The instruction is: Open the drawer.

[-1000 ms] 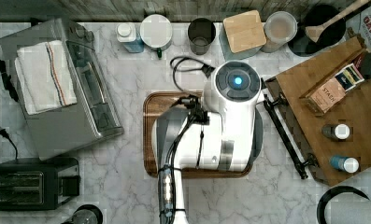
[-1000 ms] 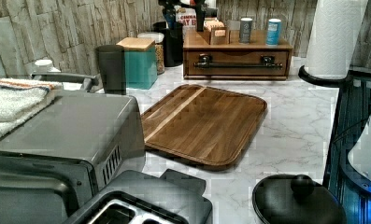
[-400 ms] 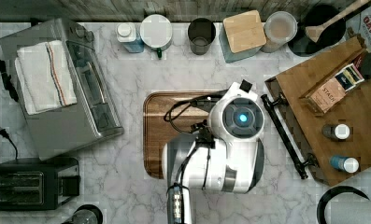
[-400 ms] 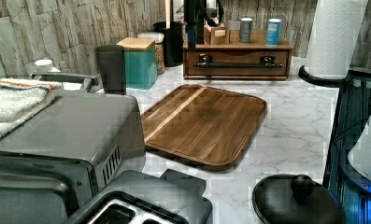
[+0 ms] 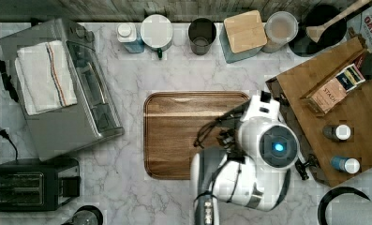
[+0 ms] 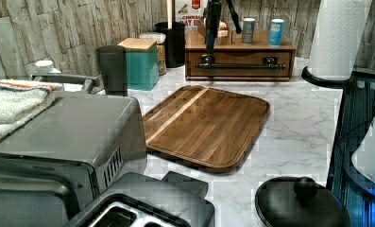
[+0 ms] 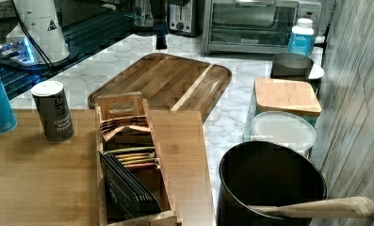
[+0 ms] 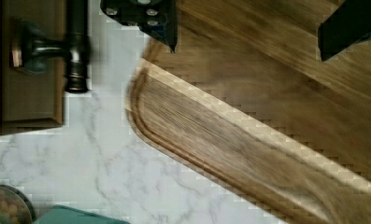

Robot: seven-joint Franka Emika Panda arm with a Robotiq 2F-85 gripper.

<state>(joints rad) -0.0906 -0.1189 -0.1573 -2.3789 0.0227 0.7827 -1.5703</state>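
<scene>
We see one brown wooden drawer (image 6: 242, 57) at the back of the marble bench (image 6: 294, 123) in the left view, pushed in flush under a flat wooden top. One long black bar handle (image 6: 244, 66) runs across its front on two black mounts. Our one robot arm (image 5: 249, 164) reaches over the bench toward it. In the left view the hand (image 6: 211, 26) hangs straight down just above the handle, near the left view's left mount. In the wrist view the two black fingers (image 8: 146, 16) stand wide apart with nothing between them, and one end of the handle sits off to the side of them. We think the hand is not touching the handle, but the left view is dark there. One wooden cutting board (image 5: 183, 133) lies flat in the middle of the bench, near the drawer but apart from it. Two small cans (image 6: 260, 31) stand on the wooden top over the drawer, and one tea box (image 7: 128, 160) sits there too. On the top view's left we count one toaster oven (image 5: 62, 93) with one folded towel (image 5: 45, 75) on it, and one black toaster (image 5: 29, 187).
</scene>
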